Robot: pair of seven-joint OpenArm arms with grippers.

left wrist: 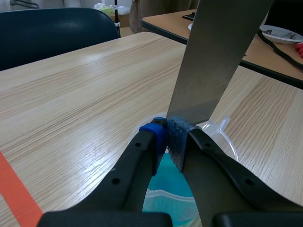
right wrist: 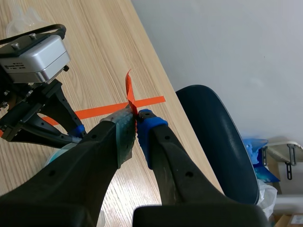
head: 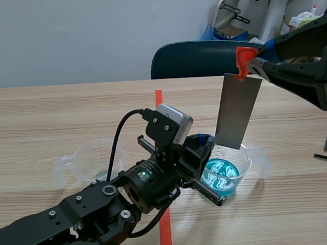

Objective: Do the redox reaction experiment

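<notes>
The metal plate [head: 238, 110] [left wrist: 218, 52] hangs slightly tilted over the beaker [head: 252, 160] [left wrist: 226, 142]. Its lower edge is near the beaker's rim, but whether the two touch cannot be told. An orange-red tab [head: 242, 57] [right wrist: 129, 92] sits at the plate's top edge, and the jaws of the right gripper [head: 252, 63] [right wrist: 136, 120] are pinched on it, carrying the plate from above. The beaker stands on the worktop [head: 53, 117] just right of the orange-red tape line and holds blue liquid [head: 221, 174] with pale swirls on its surface. The left gripper [head: 207, 145] [left wrist: 166, 135] reaches in low at the beaker's near side. Its jaws are drawn close together over the beaker, just in front of the plate's lower edge. A second clear beaker [head: 94, 159] stands left of the tape line, behind the left arm. A dark chair [head: 204, 57] stands at the worktop's far edge.
</notes>
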